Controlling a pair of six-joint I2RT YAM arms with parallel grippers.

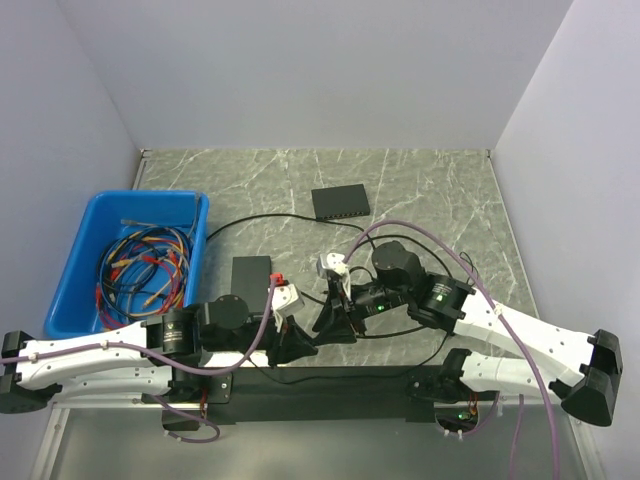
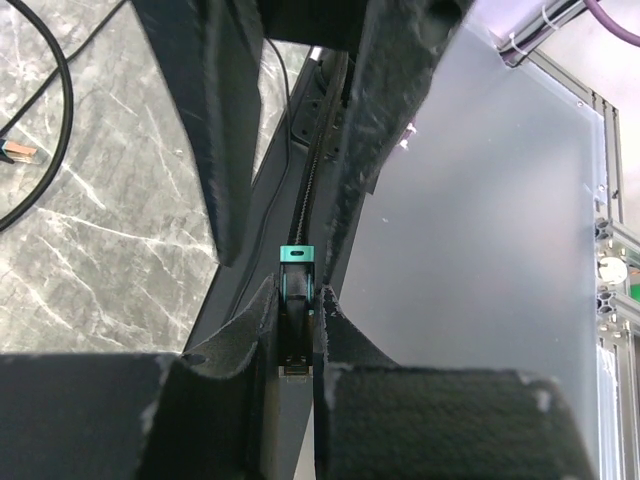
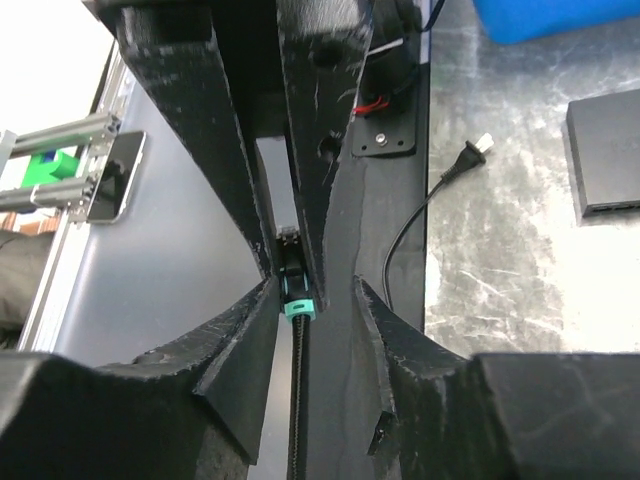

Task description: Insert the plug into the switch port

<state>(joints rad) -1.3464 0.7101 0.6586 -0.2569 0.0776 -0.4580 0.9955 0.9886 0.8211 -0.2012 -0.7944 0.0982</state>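
The plug [image 2: 296, 262] is a small black connector with a teal band on a thin braided black cable [image 3: 297, 400]. My left gripper [image 2: 297, 300] is shut on it above the dark front strip of the table, and it also shows in the top view [image 1: 300, 345]. My right gripper [image 3: 315, 290] faces it tip to tip. Its jaws stand open around the cable just behind the plug [image 3: 297, 285], with the left finger touching the teal band. It appears in the top view too [image 1: 335, 318]. The switch [image 1: 340, 203] lies far back on the table, with its ports too small to make out.
A flat black slab [image 1: 251, 275] lies beside the left arm. A blue bin [image 1: 85, 300] of coloured wires stands at the left. A loose black cable [image 1: 250, 220] loops across the marble, with a connector end [image 2: 20, 152]. A two-prong power plug [image 3: 470, 160] lies nearby.
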